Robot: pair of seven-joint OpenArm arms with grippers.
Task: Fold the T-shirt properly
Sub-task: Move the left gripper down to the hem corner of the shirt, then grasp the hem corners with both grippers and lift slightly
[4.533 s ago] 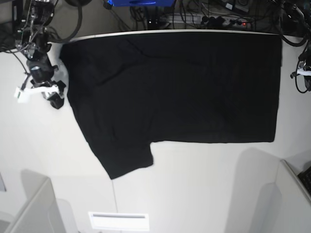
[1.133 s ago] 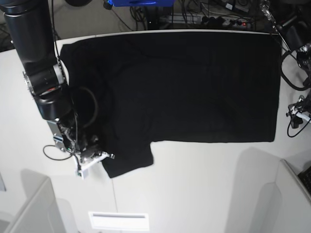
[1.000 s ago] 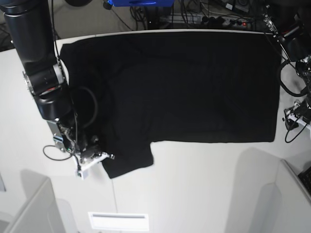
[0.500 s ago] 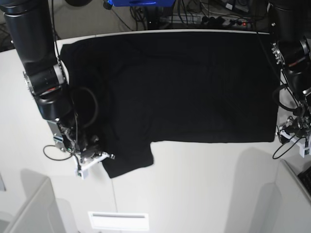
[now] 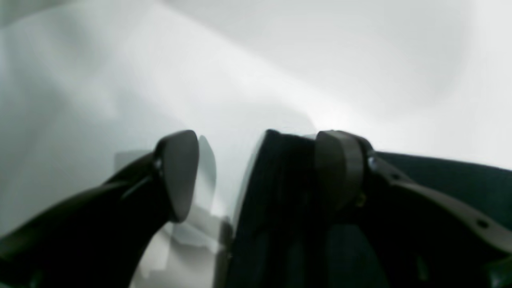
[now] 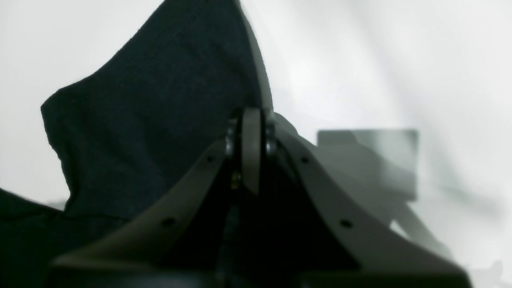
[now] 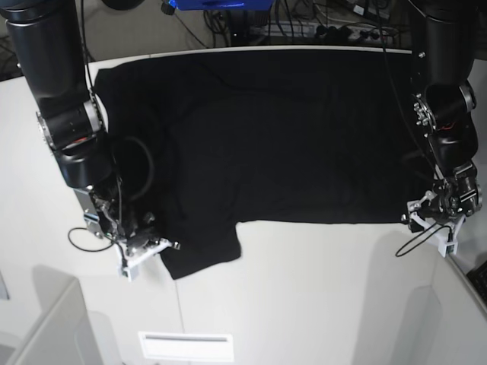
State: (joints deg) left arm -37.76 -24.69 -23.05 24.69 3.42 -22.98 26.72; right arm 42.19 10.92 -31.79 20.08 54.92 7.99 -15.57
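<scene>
The black T-shirt [image 7: 289, 137] lies spread flat on the white table [image 7: 304, 289], with one short sleeve [image 7: 202, 255] pointing to the near left. My right gripper [image 7: 148, 247] sits at that sleeve's outer edge. In the right wrist view its fingers [image 6: 252, 160] are shut, with the black cloth [image 6: 160, 100] pulled up into the pinch. My left gripper [image 7: 428, 217] is at the shirt's near right corner. In the left wrist view it [image 5: 260, 172] stands open, one finger [image 5: 178, 172] over bare table and the other [image 5: 340, 168] over the cloth [image 5: 280, 208], whose edge runs between them.
A white label [image 7: 186, 346] lies at the table's near edge. Grey box walls rise at the near left [image 7: 53, 327] and near right [image 7: 464, 285]. Cables and a power strip [image 7: 327, 30] run behind the far edge.
My left arm has swung in from the right edge and down to the shirt's near right corner. My right arm, earlier at the far left, has stayed at the sleeve over the last second.
</scene>
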